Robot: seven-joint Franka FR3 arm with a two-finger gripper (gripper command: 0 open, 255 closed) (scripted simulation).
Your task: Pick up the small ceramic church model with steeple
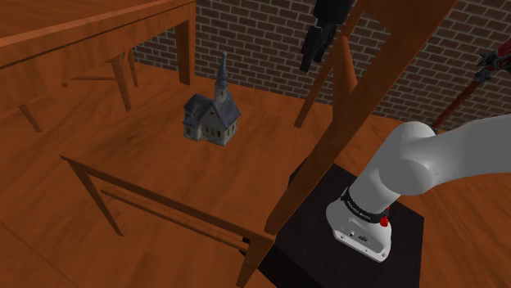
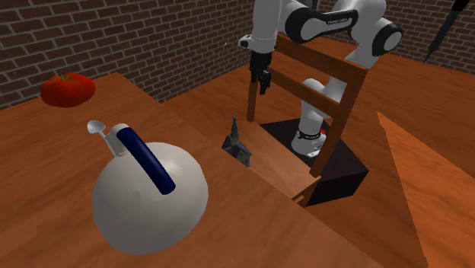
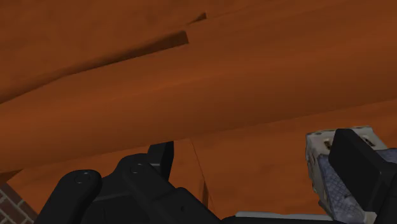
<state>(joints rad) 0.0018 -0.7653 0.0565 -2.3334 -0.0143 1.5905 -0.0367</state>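
The small church model [image 1: 211, 116] stands upright on the wooden chair seat, with grey-blue walls, a dark roof and a thin steeple. In the second exterior view the church [image 2: 237, 143] peeks out past the table's edge. My black gripper [image 1: 309, 59] hangs high above the floor, up and to the shoulder view's right of the church, well apart from it. The gripper [image 2: 263, 85] is beside a chair back. In the wrist view the gripper [image 3: 261, 164] is open with nothing between its fingers. The church [image 3: 318, 159] shows partly behind the right finger [image 3: 357, 165].
A wooden chair frame [image 1: 360, 123] slants between the shoulder camera and the arm. A wooden table [image 1: 82, 33] and a low wooden rail [image 1: 164, 204] flank the church. A brick wall [image 1: 270, 41] closes the back. On a nearer table [image 2: 251, 221] sit a round white pot [image 2: 148, 198] and a red object [image 2: 67, 89].
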